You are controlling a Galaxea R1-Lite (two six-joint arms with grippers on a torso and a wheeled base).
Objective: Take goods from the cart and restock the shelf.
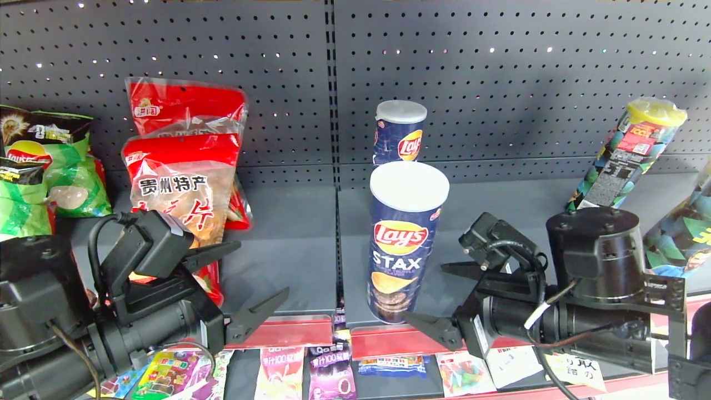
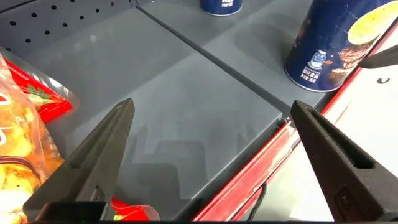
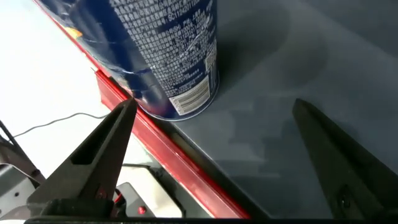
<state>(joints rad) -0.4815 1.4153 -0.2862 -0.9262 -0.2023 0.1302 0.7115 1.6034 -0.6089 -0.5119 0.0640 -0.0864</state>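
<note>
Placing is judged done: chip can (image 1: 402, 244) is stood just beside right claw (image 1: 425, 291), splayed wide, empty; left claw (image 1: 262, 268) likewise wide. Another fetch is needed next.

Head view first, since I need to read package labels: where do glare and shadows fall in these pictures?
Head view: light dots shine through the pegboard holes, and the red snack bags carry glossy glare. Left wrist view: the open fingers throw soft shadows on the grey shelf. Right wrist view: faint finger shadows on the shelf beside the chip can.
</note>
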